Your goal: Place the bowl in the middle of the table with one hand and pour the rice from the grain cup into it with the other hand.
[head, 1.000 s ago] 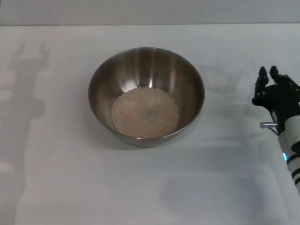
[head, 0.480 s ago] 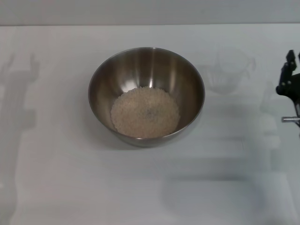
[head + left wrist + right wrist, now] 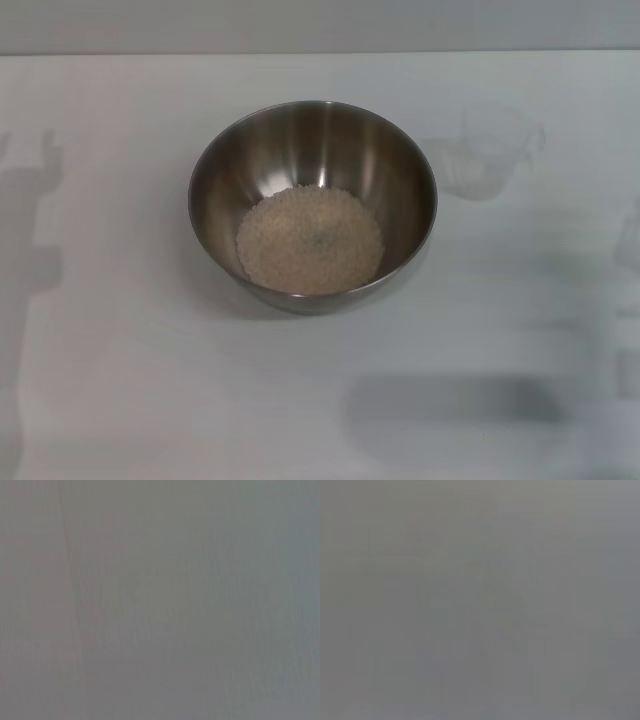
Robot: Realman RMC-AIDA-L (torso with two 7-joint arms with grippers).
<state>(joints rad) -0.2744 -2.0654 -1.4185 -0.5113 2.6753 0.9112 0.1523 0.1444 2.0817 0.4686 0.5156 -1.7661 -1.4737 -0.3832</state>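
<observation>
The bowl (image 3: 312,205) stands upright near the middle of the bench (image 3: 150,380), its brushed steel inside catching soft light along the far wall. The rice (image 3: 309,240) lies in its bottom as a round, pale, grainy heap covering the floor of the bowl and reaching a little way up the sides. To the bowl's right and slightly farther back, apart from it, the grain cup (image 3: 490,150) stands upright on the bench, clear and hard to make out against the white; whether any grains are left in it cannot be told. Outward from the bowl the bench is a plain white flat sheet, crossed by faint grey shadows: an upright one well to the bowl's left, a long low one in front of it toward the right, and paler ones at the far right edge. Behind the bowl the bench ends in a straight line against a plain grey wall (image 3: 320,25). Neither the left hand nor the right hand shows in the head view, and both wrist views show only a blank grey surface, so how their fingers stand cannot be told.
</observation>
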